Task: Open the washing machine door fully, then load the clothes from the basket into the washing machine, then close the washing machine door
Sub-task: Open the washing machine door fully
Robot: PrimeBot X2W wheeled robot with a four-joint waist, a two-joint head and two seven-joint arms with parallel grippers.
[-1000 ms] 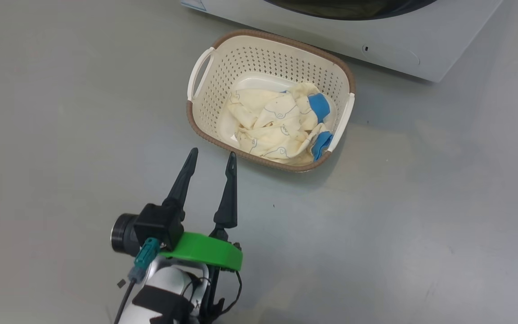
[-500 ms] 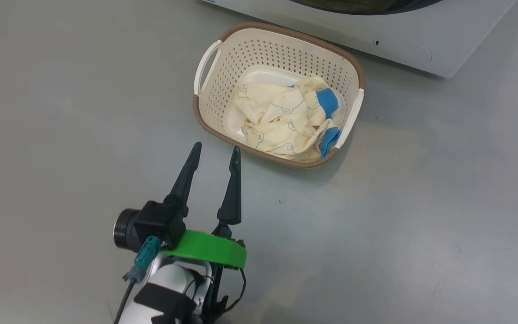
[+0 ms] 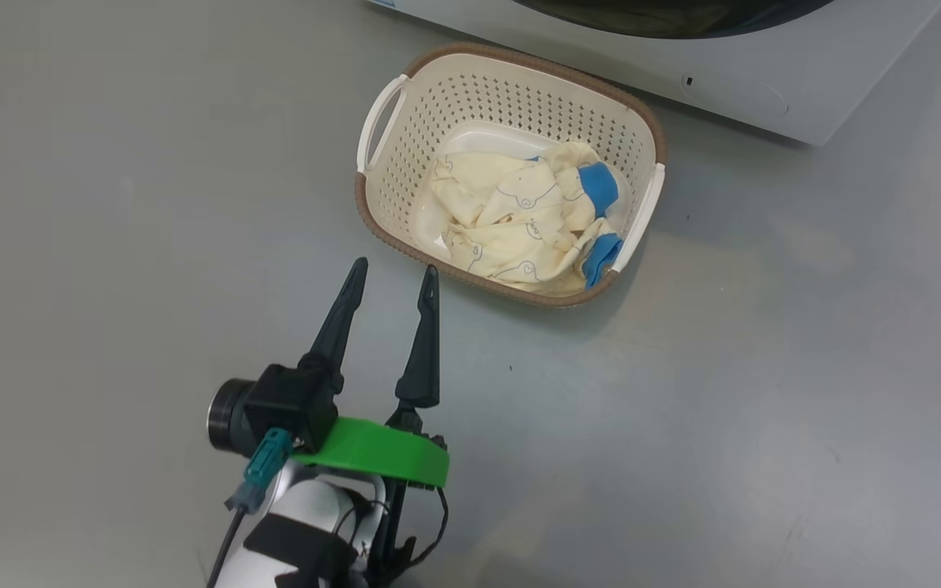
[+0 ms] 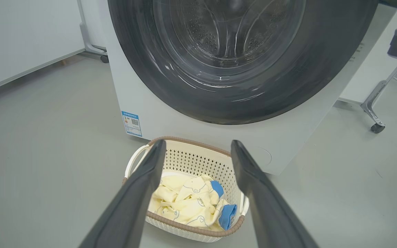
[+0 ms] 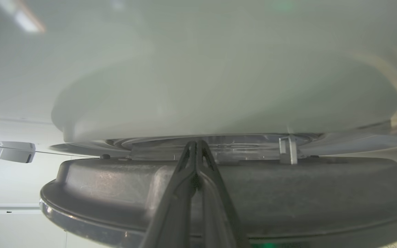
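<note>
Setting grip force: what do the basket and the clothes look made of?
The basket: likely rigid cream plastic, matte, judging by its moulded perforations and brown woven-look rim. The clothes: soft matte fabric, perhaps cotton; it lies crumpled in loose folds.

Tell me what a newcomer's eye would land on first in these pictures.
First, the cream basket on the grey floor, holding a crumpled pale yellow bundle of clothes with bright blue cuffs, just before the washing machine. Next, the big glossy black washing machine door above it in the left wrist view, framed by the open left hand. The shut right hand points at a dark rounded edge, close up.
</note>
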